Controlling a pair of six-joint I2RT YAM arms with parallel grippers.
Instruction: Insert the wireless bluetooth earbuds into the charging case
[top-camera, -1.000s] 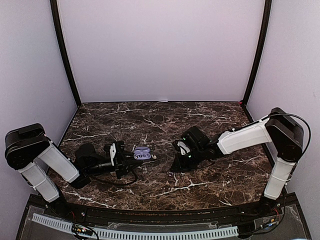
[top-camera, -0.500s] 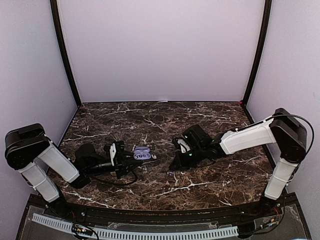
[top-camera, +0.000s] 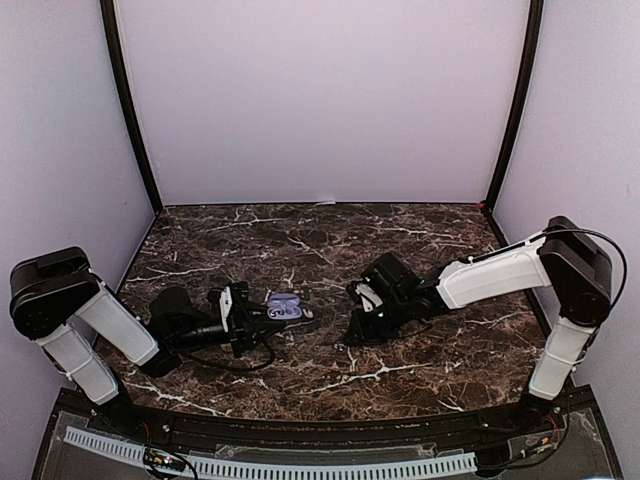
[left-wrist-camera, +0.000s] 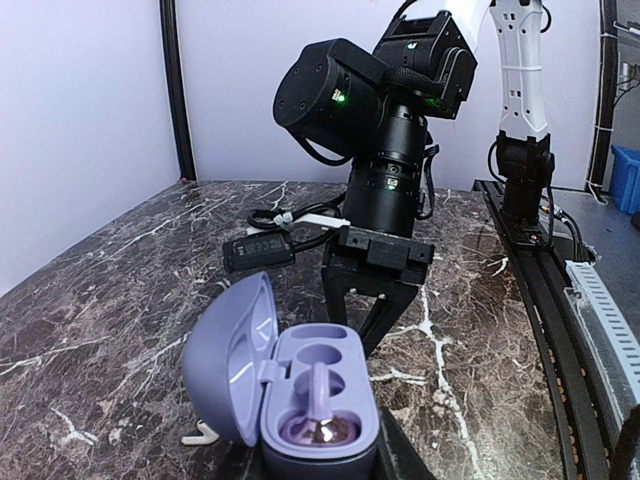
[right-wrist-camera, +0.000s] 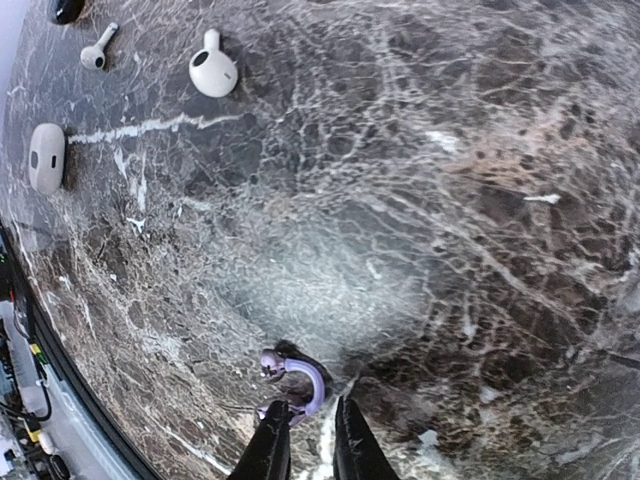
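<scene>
An open lilac charging case (left-wrist-camera: 320, 400) stands between the fingers of my left gripper (left-wrist-camera: 322, 466), which is shut on it. One lilac earbud (left-wrist-camera: 318, 428) sits in its near socket and the other socket is bare. In the top view the case (top-camera: 284, 305) is left of centre. A second lilac earbud (right-wrist-camera: 305, 370) with an ear hook lies on the marble just past the tips of my right gripper (right-wrist-camera: 310, 405). Those jaws stand a narrow gap apart and hold nothing. From above, this earbud (top-camera: 340, 346) is a speck beside the right gripper (top-camera: 352, 333).
Two white stemmed earbuds (right-wrist-camera: 213, 70) (right-wrist-camera: 95, 52), a white oval piece (right-wrist-camera: 47, 155) and a dark one (right-wrist-camera: 65, 10) lie further out on the marble. A small white piece (left-wrist-camera: 200, 432) lies by the case's lid. A black box with a cable (left-wrist-camera: 258, 250) is behind it.
The right gripper shifted slightly left and back, and its jaws now stand a little apart. The lilac earbud shows on the table beside its tips. The left arm and case stayed still.
</scene>
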